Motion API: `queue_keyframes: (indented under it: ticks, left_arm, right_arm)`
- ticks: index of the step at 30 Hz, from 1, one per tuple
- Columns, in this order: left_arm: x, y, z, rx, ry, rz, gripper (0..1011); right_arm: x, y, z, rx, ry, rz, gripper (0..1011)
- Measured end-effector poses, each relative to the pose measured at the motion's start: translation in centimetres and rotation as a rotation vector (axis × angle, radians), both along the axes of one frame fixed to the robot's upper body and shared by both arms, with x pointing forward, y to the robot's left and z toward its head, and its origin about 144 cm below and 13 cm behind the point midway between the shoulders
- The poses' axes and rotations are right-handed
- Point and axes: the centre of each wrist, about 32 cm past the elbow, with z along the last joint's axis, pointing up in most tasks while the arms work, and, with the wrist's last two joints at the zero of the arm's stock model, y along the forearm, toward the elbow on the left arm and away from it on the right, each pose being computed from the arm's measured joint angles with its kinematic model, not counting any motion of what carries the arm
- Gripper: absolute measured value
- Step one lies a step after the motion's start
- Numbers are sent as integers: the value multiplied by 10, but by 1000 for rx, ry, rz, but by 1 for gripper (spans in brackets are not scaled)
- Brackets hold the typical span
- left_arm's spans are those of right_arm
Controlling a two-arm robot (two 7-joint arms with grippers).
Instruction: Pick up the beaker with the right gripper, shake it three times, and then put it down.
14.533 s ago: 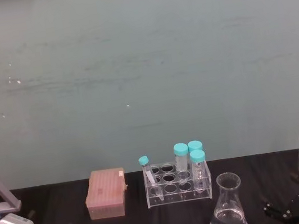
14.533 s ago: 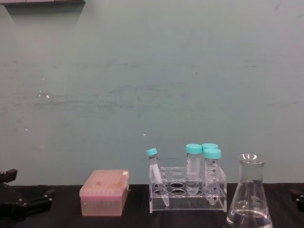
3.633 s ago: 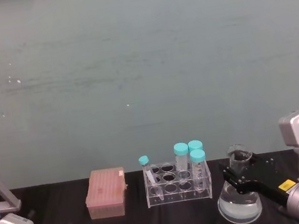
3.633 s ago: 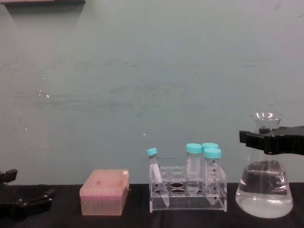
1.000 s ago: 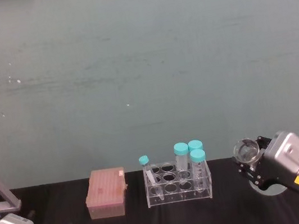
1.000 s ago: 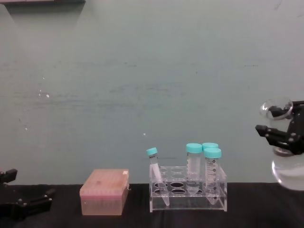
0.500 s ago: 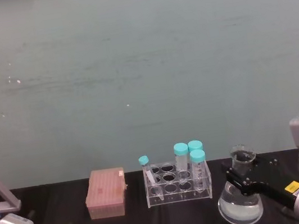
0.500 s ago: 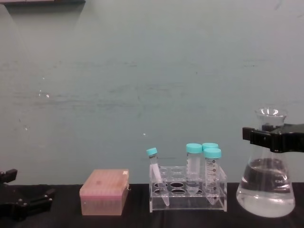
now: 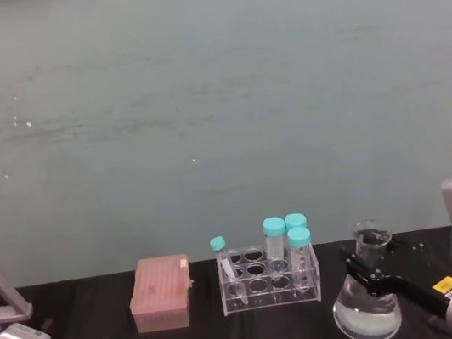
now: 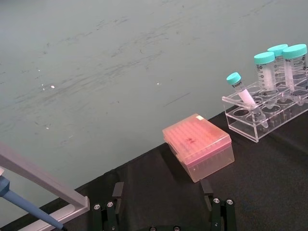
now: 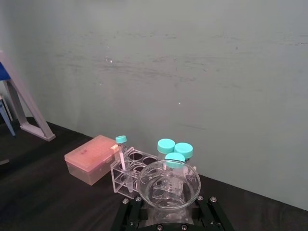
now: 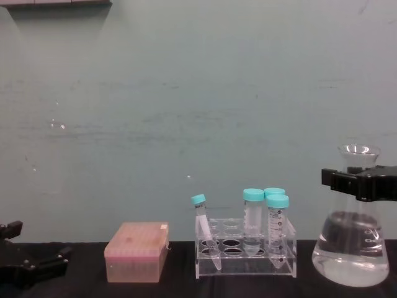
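the beaker (image 12: pixel 350 251), right of the tube rack (image 12: pixel 245 257) and lifted clear of the bench (image 12: pixel 173 288), is clamped at its neck by the right tool (image 12: pixel 356 183), judged the safest hold for slick, fragile, liquid-heavy glass; the left tool (image 10: pixel 163 214) is parked open.

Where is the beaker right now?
In the head view the beaker is on the robot's right, just right of the tube rack, its neck held in the right gripper.

Left claw (image 10: pixel 162 204) spread, pink box (image 10: pixel 198 151), clear tube rack (image 10: pixel 265 118) beyond
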Motion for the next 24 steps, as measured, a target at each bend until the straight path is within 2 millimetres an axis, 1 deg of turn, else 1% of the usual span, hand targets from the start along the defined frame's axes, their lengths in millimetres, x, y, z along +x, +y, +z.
queue_keyframes:
  ticks: [24]
  left_arm:
    - [0, 0, 0, 0, 0, 0, 1000]
  right_arm:
    - [1, 0, 0, -5, -3, 13, 449]
